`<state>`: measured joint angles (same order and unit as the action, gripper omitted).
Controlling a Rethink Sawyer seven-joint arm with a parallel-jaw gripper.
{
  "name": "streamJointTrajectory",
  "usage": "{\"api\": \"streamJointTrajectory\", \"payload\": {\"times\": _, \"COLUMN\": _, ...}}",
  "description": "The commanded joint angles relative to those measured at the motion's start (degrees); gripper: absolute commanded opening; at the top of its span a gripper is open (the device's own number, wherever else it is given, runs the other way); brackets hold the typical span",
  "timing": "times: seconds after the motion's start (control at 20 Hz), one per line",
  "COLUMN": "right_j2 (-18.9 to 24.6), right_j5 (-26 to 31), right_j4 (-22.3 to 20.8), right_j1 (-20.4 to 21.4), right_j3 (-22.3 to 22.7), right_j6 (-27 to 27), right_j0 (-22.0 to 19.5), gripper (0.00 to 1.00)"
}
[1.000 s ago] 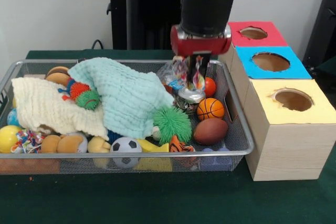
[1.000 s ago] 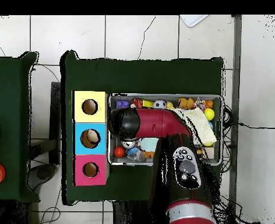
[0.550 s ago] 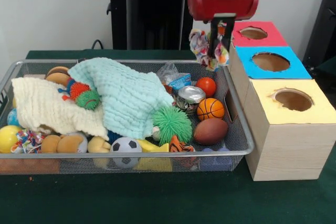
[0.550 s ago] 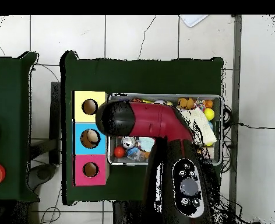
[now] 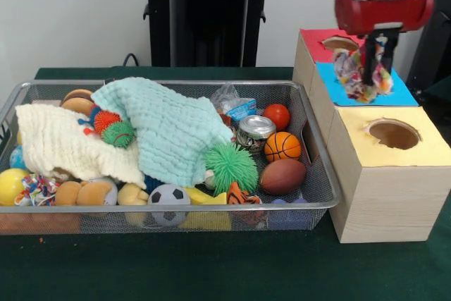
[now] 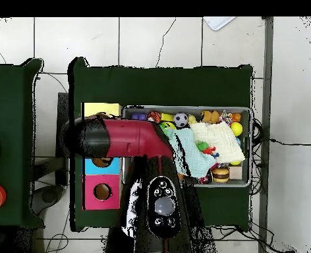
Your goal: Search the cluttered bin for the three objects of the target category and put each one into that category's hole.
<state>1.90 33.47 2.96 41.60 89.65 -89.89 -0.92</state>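
Rope toy held over blue hole

Bin [image 5: 320, 174] sits w/ clutter beside row of boxes [image 5: 384, 174]. I see my gripper [image 5: 372, 61] above blue hole [image 5: 331, 75], jaws pinching multicolor rope toy [image 5: 356, 75], hanging approx. over it, clear of bin.

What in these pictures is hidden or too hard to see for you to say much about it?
- Blue hole, front view: the held rope toy covers most of it; in the overhead view the arm covers its upper part.
- Toys under the mint cloth and cream cloth: buried.
- Gripper: its fingertips are lost in the toy.
- Yellow hole: its inside is dark.
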Motion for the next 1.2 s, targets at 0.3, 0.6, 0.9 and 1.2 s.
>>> {"api": "streamJointTrajectory", "payload": {"times": 0.3, "right_j2": -4.2, "right_j5": -10.8, "right_j4": 2.0, "right_j1": -12.4, "right_j3": 1.1, "right_j6": -20.4, "right_j0": 4.4, "gripper": 0.00}}
{"api": "streamJointTrajectory", "payload": {"times": 0.6, "right_j2": -6.0, "right_j5": -16.7, "right_j4": 1.0, "right_j1": -15.7, "right_j3": 0.6, "right_j6": -20.4, "right_j0": 6.0, "gripper": 0.00}}
{"api": "streamJointTrajectory", "payload": {"times": 0.9, "right_j2": -8.6, "right_j5": -14.5, "right_j4": 0.6, "right_j1": -14.0, "right_j3": -1.1, "right_j6": -17.2, "right_j0": 7.8, "gripper": 0.00}}
{"api": "streamJointTrajectory", "payload": {"times": 1.2, "right_j2": -7.3, "right_j5": -9.5, "right_j4": 1.3, "right_j1": -11.1, "right_j3": -2.8, "right_j6": -14.5, "right_j0": 6.3, "gripper": 0.00}}
